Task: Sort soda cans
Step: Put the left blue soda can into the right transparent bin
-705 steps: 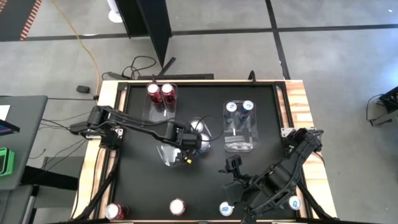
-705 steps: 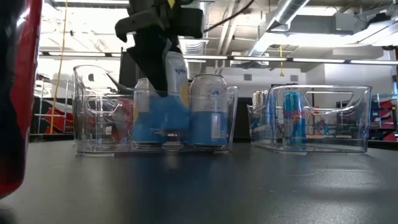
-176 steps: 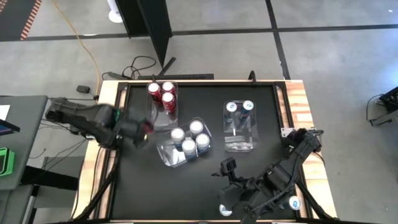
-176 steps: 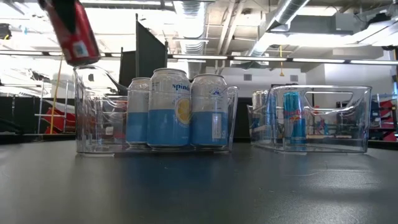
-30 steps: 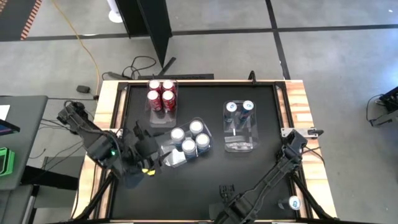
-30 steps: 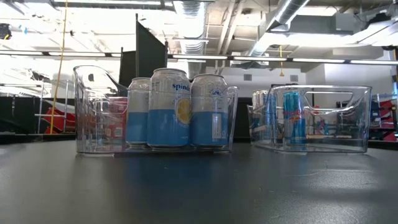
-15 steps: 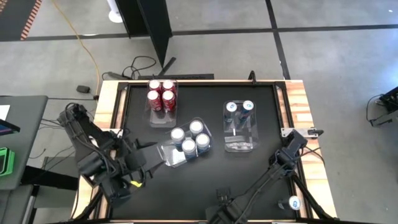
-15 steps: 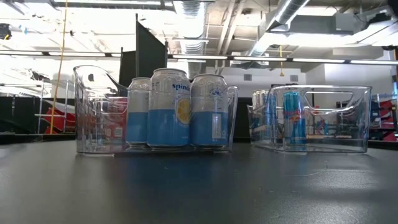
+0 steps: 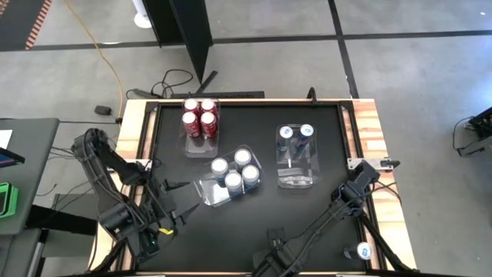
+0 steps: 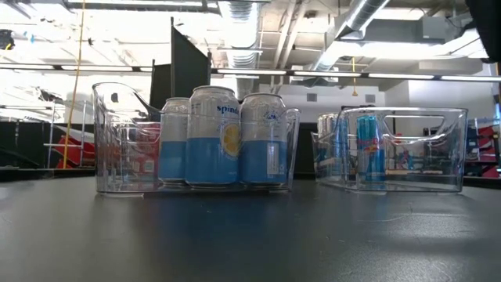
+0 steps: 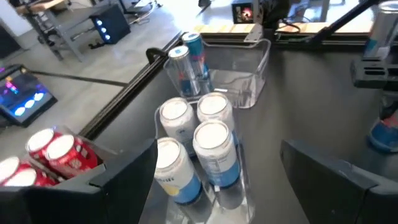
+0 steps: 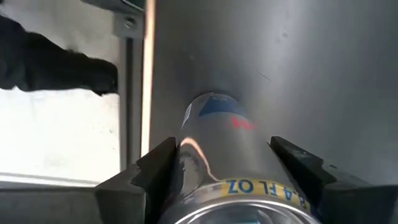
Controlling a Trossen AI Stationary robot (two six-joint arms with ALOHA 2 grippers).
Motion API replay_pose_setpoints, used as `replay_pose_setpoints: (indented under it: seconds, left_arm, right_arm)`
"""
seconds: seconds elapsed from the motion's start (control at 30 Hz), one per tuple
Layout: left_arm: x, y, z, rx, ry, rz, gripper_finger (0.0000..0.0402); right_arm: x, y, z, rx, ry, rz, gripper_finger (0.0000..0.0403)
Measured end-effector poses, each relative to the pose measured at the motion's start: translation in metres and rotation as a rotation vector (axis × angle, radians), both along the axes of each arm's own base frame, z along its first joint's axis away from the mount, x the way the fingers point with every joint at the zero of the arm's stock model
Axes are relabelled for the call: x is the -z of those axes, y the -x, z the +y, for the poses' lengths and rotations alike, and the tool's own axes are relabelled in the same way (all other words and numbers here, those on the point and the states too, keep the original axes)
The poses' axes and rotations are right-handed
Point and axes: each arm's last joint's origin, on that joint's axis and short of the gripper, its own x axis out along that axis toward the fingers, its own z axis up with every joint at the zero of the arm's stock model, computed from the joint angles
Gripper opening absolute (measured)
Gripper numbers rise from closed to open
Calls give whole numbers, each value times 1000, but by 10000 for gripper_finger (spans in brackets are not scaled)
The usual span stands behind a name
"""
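The right fingers [image 12: 155,171] stand one on each side of a slim dark blue can [image 12: 217,149], close against its sides. From where I look I cannot tell whether they are pressing on it or only flanking it. That happens at the near edge of the worktop [image 9: 254,123], about the middle, where the right arm [image 9: 338,208] slants down from its base at the right rim and runs off the bottom of the high view.

The left fingers [image 11: 124,180] are spread wide apart with nothing between them. They hang over the near left part of the worktop, just beside the middle bin [image 9: 209,192] and pointing toward it.

Four red cans [image 9: 199,117] stand packed together in the far left bin [image 9: 201,142], at its far end. Four silver and light blue cans [image 9: 234,171] stand upright in a tight cluster in the middle bin, which sits slightly askew. From worktop height they fill the front of that clear bin, silver on top and blue below.

Two dark blue cans [image 9: 296,132] stand side by side at the far end of the right bin [image 9: 296,173], whose near half is bare. One more dark blue can, the loose can [image 9: 363,251], stands alone on the near right corner of the worktop, well apart from all three bins and beside the right arm.
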Motion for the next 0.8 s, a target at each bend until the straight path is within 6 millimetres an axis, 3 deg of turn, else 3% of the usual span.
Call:
replay_pose_setpoints:
  seconds: [0.17,0.3,0.47,0.67,0.8]
  left_arm:
    - [27,6,-3,-18,-4,-60,336]
    - [48,10,-6,-15,-19,-117,336]
    - [77,12,-4,-20,-57,-182,336]
    - [83,6,6,-62,-122,-209,336]
    - [88,3,8,-81,-117,-232,336]
  right_arm:
    - [-3,-1,-12,7,33,44,235]
    - [-19,0,-27,31,47,59,235]
    - [-66,2,-56,64,-11,-36,235]
    - [-136,14,-113,163,28,-268,235]
    - [-169,26,-155,240,69,-374,235]
